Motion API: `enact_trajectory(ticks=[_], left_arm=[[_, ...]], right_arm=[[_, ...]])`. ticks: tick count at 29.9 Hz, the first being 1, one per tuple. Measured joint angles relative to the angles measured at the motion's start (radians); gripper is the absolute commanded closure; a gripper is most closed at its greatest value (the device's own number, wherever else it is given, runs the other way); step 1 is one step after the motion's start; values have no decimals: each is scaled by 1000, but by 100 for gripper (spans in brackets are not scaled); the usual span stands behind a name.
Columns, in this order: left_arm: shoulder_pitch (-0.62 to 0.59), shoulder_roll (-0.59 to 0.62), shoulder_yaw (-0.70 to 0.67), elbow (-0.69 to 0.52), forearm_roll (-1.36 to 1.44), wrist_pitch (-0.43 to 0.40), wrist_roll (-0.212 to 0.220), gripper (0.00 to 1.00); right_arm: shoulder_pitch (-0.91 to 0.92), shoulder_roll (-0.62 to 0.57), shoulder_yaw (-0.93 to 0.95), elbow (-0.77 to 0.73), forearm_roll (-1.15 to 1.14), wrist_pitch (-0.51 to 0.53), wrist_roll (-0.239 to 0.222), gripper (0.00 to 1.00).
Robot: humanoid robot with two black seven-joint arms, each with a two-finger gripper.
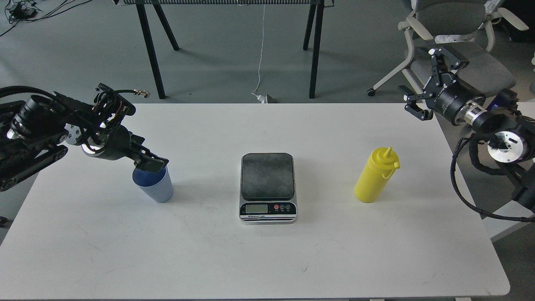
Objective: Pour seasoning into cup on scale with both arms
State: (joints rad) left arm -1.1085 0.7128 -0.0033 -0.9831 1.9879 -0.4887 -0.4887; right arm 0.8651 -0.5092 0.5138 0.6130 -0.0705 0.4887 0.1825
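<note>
The light-blue cup (156, 190) stands upright on the white table (267, 259), left of the scale (267, 186). The scale's dark platform is bare. My left gripper (150, 164) hangs over the cup's rear rim and covers part of its mouth; its fingers look like one dark block, so I cannot tell them apart. The yellow seasoning bottle (374, 177) stands upright right of the scale, cap on. My right gripper (426, 81) is open and empty, held high beyond the table's far right corner, well away from the bottle.
An office chair (455, 25) stands behind the right arm. Black trestle legs (315, 46) and a white cable (260, 62) are on the floor beyond the table's far edge.
</note>
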Motion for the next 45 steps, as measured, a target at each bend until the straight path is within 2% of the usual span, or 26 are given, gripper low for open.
enact_trajectory(ticks=[8, 15, 21, 31, 34, 37, 45], left_arm=[[-5, -7, 18, 3, -6, 0, 0, 0], [-89, 0, 15, 34, -151, 0, 0, 1], [-117, 41, 12, 38, -299, 0, 0, 8], [-150, 44, 4, 44, -329, 2, 0, 7], [-151, 42, 2, 44, -330, 42, 0, 2], [-151, 42, 3, 44, -330, 71, 0, 1], [-142, 41, 16, 44, -319, 79, 0, 1]], right_arm=[[-9, 0, 2, 1, 0, 0, 0, 1], [-9, 0, 2, 1, 0, 0, 0, 1], [-9, 1, 2, 1, 0, 0, 0, 1], [-14, 0, 3, -1, 0, 0, 0, 1], [-16, 0, 3, -1, 0, 0, 0, 1], [-17, 0, 3, -1, 0, 0, 0, 1], [-21, 0, 3, 0, 0, 0, 0, 1]])
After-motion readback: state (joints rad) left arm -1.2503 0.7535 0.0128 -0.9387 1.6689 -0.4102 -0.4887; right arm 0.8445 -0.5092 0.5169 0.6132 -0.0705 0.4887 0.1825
